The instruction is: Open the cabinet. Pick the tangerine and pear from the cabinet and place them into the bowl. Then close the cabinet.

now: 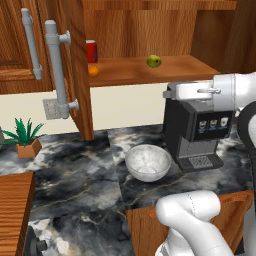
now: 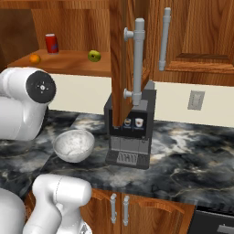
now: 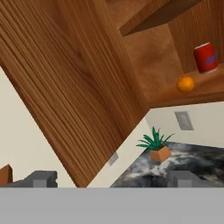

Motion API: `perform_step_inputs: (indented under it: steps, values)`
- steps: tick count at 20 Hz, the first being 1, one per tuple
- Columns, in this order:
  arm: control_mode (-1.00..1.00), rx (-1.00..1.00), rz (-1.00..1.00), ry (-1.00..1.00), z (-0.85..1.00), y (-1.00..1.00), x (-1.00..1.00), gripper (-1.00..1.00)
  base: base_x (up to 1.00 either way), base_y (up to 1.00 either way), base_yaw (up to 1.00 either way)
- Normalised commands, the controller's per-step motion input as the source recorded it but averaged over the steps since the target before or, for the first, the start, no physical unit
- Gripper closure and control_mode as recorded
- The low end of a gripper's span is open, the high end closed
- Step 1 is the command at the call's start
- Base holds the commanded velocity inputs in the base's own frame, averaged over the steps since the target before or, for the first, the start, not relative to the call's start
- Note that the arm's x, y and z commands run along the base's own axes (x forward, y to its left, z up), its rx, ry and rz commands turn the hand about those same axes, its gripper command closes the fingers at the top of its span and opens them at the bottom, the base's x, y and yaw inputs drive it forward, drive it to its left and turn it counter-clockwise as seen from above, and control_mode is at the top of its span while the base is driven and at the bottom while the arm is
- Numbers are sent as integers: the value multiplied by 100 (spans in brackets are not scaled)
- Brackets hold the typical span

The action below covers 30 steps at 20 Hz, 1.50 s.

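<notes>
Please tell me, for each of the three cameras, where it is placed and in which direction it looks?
Left base view: behind-left, facing open cabinet, bowl; white arm at right.
Right base view: behind-right, same cabinet, bowl; arm at left.
Hand view: on the hand, facing door, shelf; open gripper fingertips below.
Shared: tangerine, red can show in all three.

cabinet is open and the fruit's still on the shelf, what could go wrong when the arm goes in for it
The tangerine sits right beside the red can; a reach with the open claw could knock the can over. The round pear lies near the shelf's front edge and might roll off if nudged. The open cabinet doors, one hanging just in front of the coffee machine, could catch the arm as it swings toward the bowl.
</notes>
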Motion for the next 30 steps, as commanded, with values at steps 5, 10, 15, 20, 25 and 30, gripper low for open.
perform_step_inputs:
  steps: [5, 10, 15, 20, 25, 30]
  values:
    - [-100, -8, -18, 8, 6, 0, 6, -100, 0, 0, 0]
    - [-100, -7, -19, 6, 3, 0, 26, -100, 0, 0, 0]
    - [-100, -6, -20, 9, 0, 0, 30, -100, 0, 0, 0]
    - [-100, -3, -2, 10, 0, 6, 58, -100, 0, 0, 0]
    - [-100, -3, -1, 10, 0, 5, 58, -100, 0, 0, 0]
    - [-100, -7, 0, 7, 0, 19, 56, -100, 0, 0, 0]
